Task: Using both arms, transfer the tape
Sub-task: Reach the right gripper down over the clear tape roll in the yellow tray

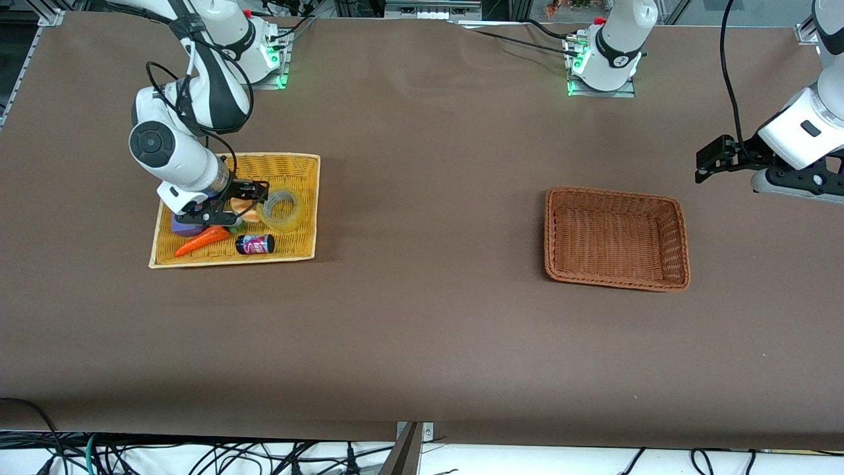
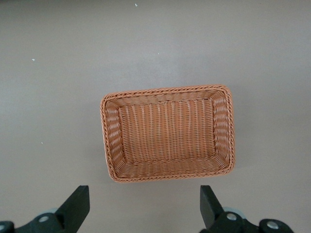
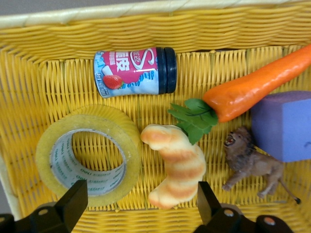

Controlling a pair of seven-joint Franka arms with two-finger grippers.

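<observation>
Tape [image 3: 88,154] in yellow tray [image 1: 300,165], right claw [image 3: 138,206] wide above, lion toy [image 3: 250,162] only in right wrist view, left claw [image 2: 144,206] wide.

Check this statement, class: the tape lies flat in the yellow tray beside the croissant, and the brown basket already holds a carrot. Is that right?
One detail is wrong. The brown basket holds nothing, as the left wrist view shows. The carrot lies in the yellow tray with the tape and the croissant, as the right wrist view shows. The rest stands.
</observation>
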